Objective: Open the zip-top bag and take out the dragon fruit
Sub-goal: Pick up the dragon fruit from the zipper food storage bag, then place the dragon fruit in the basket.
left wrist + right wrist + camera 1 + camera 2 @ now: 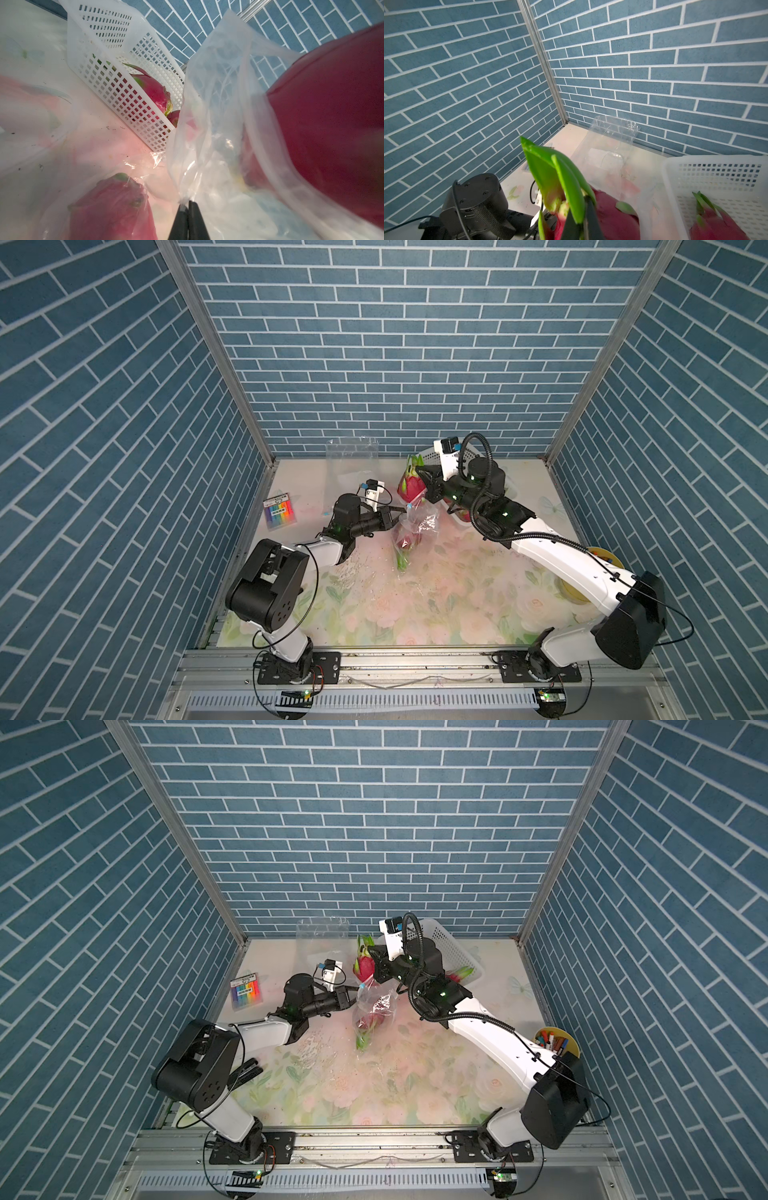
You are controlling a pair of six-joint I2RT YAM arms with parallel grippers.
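My right gripper [420, 477] [582, 208] is shut on the green leaf tips of a red dragon fruit [410, 486] [365, 966] [612, 218]. The fruit hangs raised at the open mouth of the clear zip-top bag [417, 526] [376, 1004] [207, 124]. In the left wrist view the same dragon fruit [332, 114] shows large and red, its lower end behind the bag's rim film. My left gripper [398, 512] [356, 990] [188, 202] is shut on a bunched edge of the bag. A second dragon fruit [404, 545] [112, 207] lies inside the bag on the table.
A white perforated basket [451, 946] [104, 45] [716, 166] stands at the back right, holding another dragon fruit [154, 90] [716, 225]. An empty clear bag [351, 456] [612, 133] leans on the back wall. A colour marker pack [280, 512] lies left; a yellow cup [556, 1042] of pens right.
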